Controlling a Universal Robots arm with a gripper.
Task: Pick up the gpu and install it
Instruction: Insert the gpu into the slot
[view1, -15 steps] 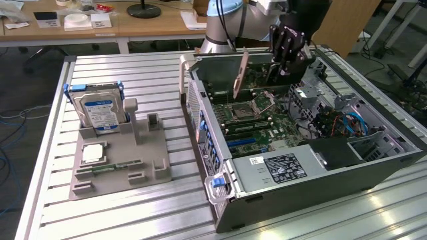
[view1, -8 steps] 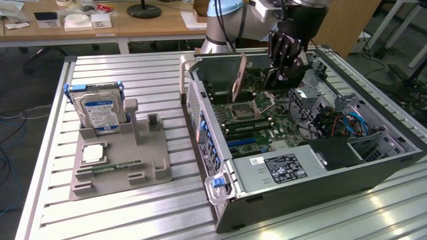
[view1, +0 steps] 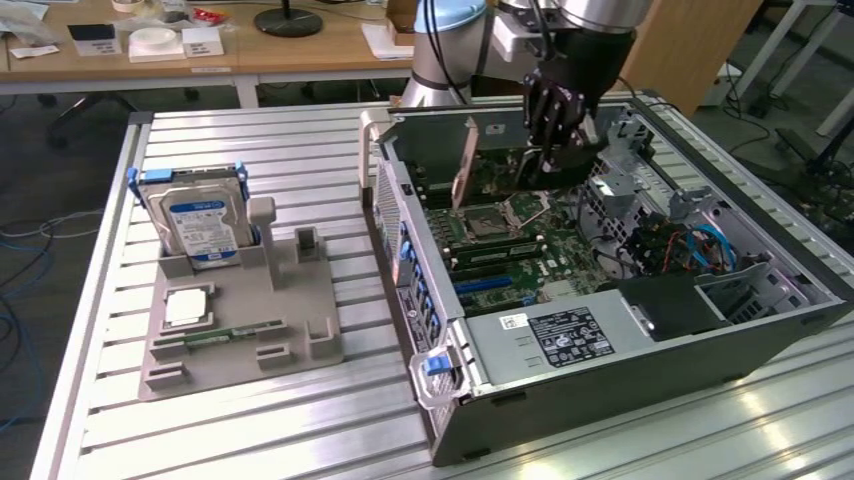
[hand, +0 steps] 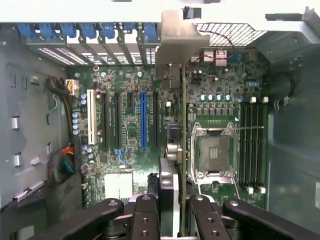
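- Up close in the wrist view, the gripper (hand: 181, 210) is pinching the gpu (hand: 183, 150) edge-on, black fingers (hand: 150, 215) on both sides of the card.
- The card hangs over the motherboard (hand: 130, 130), beside the CPU socket (hand: 214, 152); its silver bracket (hand: 177, 35) is up by the case's rear slots.
- Farther out, the open computer case (view1: 747, 340) lies on the slatted table (view1: 267, 140).
- A hard drive (view1: 198, 222) stands in a gray holder (view1: 240, 330) toward the exterior view's left.

The gpu (view1: 467, 165) is a thin flat card, seen upright and edge-on in the upper middle of the exterior view, inside the open computer case (view1: 747, 345). In the wrist view the gpu (hand: 183, 150) runs as a narrow green edge down the middle, its silver bracket (hand: 177, 37) at the top centre.
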